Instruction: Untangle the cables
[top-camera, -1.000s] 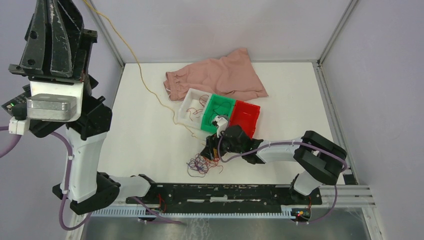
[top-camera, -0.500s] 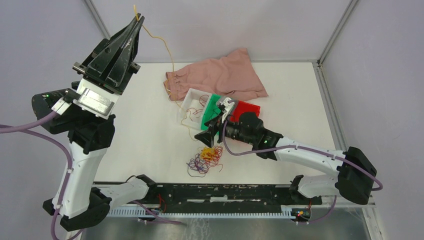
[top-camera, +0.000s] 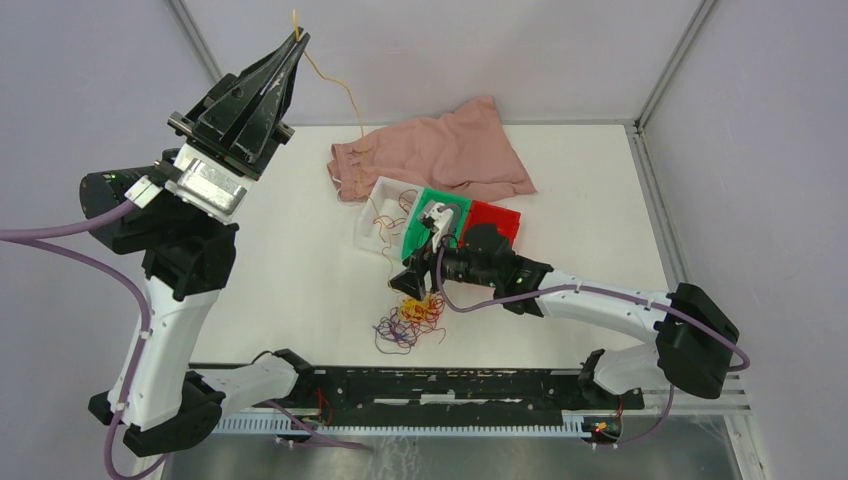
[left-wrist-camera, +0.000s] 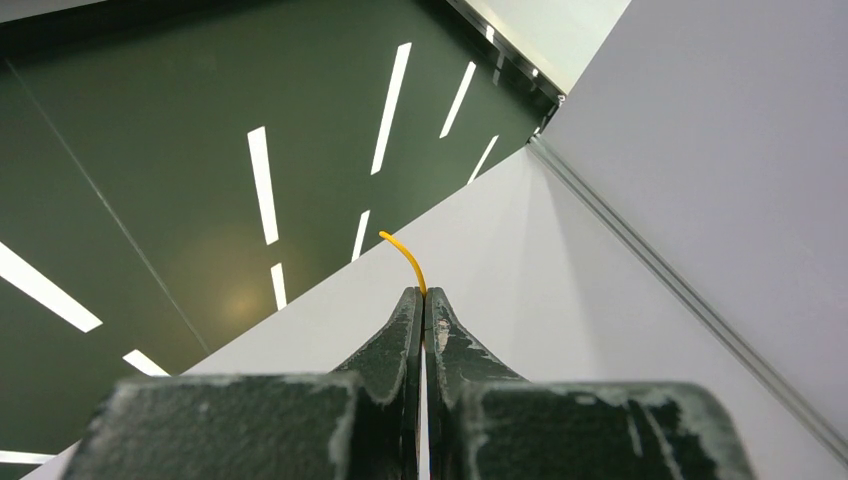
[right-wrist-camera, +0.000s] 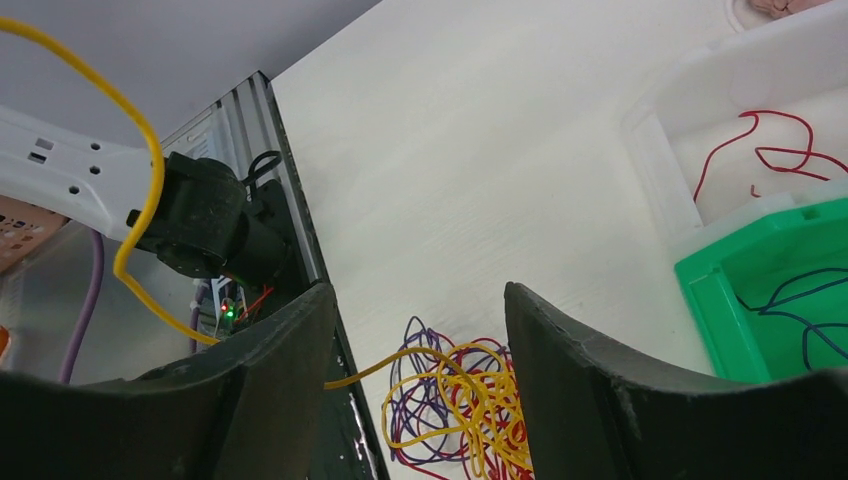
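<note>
Left fingers (left-wrist-camera: 400, 330) clamp one yellow cable (left-wrist-camera: 410, 258) near its tip, high above the tabletop (top-camera: 290, 260); right fingers (right-wrist-camera: 270, 380) gape over the seemingly light, springy, snag-prone clump (top-camera: 410, 320).

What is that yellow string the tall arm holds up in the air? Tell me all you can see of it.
It is a thin, bendy, kinked yellow cable. The raised left pincer is shut on it near one end; a short curved tip pokes out past the fingertips. From there it hangs slack in waves down to the table, where its lower part loops into the clump of red, yellow and purple strands below the open right pincer.
</note>
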